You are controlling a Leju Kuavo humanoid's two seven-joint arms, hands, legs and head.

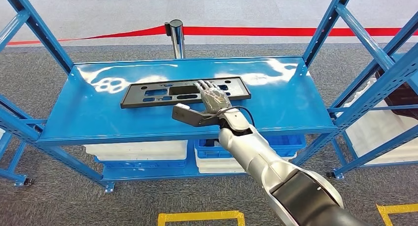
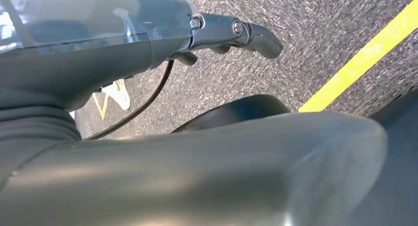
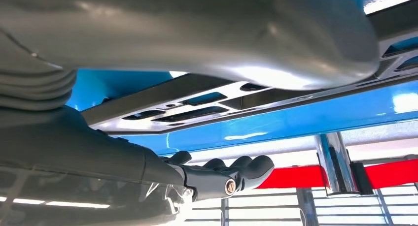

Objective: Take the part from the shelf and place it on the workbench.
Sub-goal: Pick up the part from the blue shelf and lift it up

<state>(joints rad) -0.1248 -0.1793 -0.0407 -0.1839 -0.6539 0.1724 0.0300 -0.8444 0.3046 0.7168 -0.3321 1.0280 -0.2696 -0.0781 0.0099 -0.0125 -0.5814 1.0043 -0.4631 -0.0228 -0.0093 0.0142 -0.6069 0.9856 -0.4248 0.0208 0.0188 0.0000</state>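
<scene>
Right hand (image 1: 213, 99) over part (image 1: 157, 92); red barrier tape (image 1: 296, 31) behind shelf (image 1: 98, 113).

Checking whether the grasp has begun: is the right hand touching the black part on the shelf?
Cannot tell. Head view puts the right hand over the black part; no view shows contact or a gap.

Flat black part (image 1: 162, 92) with cutouts — lying lengthwise on the blue shelf (image 1: 276, 113)

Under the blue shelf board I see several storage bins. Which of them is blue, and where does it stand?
The blue bin is the one on the lower level's right side, just behind the right arm. The bins beside and beneath it, like the left white bin, are white.
</scene>
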